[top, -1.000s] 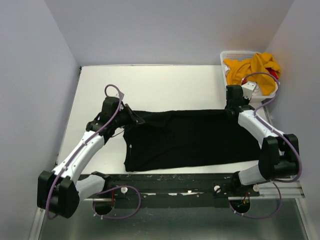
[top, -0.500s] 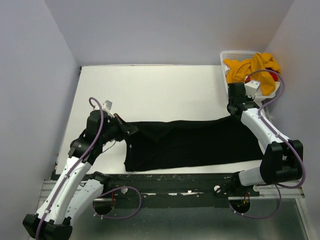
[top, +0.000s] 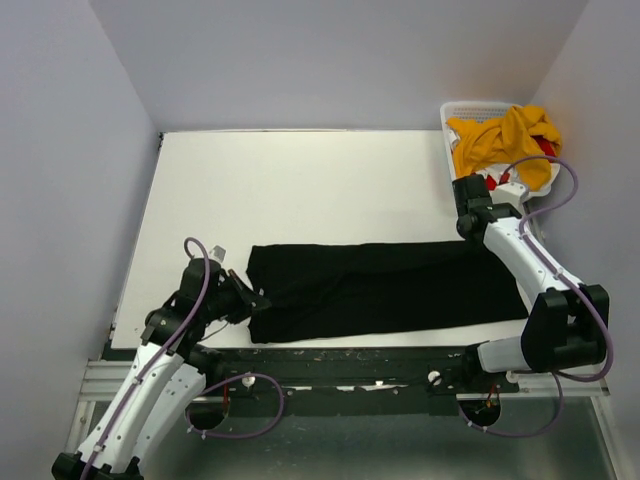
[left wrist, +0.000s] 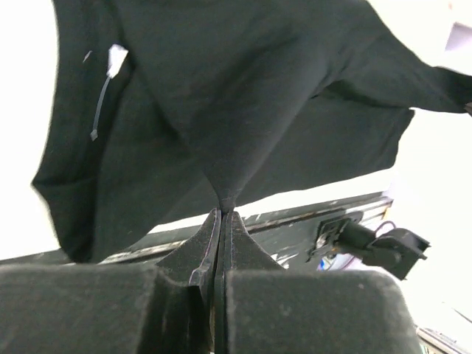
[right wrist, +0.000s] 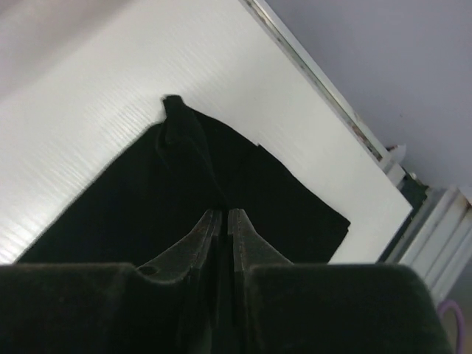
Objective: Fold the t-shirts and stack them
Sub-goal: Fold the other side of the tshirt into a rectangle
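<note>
1. The left gripper [left wrist: 223, 210] was clamped on a small peak of the black t-shirt [top: 380, 290]. Its fingers were pressed together, with the cloth fanning out from the pinch.
2. It sat low at the shirt's left end, near the front-left edge of the table [top: 300, 180].
3. The right gripper [right wrist: 221, 214] had its fingers drawn together, with only a sliver between them, at the shirt's far-right corner. Whether cloth was caught in them could not be told.
4. The step in hand looked like the lengthwise fold of the black shirt, with the doubled cloth being laid down.
5. The next move probably called for letting go without dragging the top layer, then taking one end for a crosswise fold.
6. The shirt lay as a long dark band across the near part of the table, left to right. It was layered and creased at the left, and a white label [left wrist: 116, 59] showed there.
7. In the white basket [top: 447, 115] at the far right, a mustard-yellow t-shirt [top: 500, 135] lay heaped over a glimpse of a red t-shirt [top: 545, 150], both unfolded.
</note>
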Controlling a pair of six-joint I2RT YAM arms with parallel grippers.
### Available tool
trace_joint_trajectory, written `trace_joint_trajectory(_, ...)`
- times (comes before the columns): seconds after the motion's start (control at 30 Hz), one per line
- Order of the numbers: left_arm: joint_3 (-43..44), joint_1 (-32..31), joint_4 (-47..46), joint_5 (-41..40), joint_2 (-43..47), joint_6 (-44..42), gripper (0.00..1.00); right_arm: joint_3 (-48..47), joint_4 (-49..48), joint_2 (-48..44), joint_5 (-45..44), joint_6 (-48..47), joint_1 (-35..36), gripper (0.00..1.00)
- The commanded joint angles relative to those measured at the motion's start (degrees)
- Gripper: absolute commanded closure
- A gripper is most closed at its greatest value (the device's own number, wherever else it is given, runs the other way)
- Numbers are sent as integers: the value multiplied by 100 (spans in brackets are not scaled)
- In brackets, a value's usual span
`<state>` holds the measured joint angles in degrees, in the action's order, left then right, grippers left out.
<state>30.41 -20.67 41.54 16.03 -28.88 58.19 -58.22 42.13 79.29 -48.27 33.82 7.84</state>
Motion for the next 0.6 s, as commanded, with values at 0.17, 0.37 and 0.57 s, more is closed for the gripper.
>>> trace_joint_trajectory(0.17, -474, -34, 1106, 405, 343, 87, 19, -409, 3345, 875, -850, 3541, 7, 18)
trace_joint_trajectory(0.37, 477, -47, 1303, 0, 336, -313, 1, -758, 3212, 814, -1040, 3320, 2, 0)
trace_joint_trajectory(0.57, 490, -794, -1022, 475, -1179, -132, 1, -34, -194, -501, 1921, 363, 6, 0)
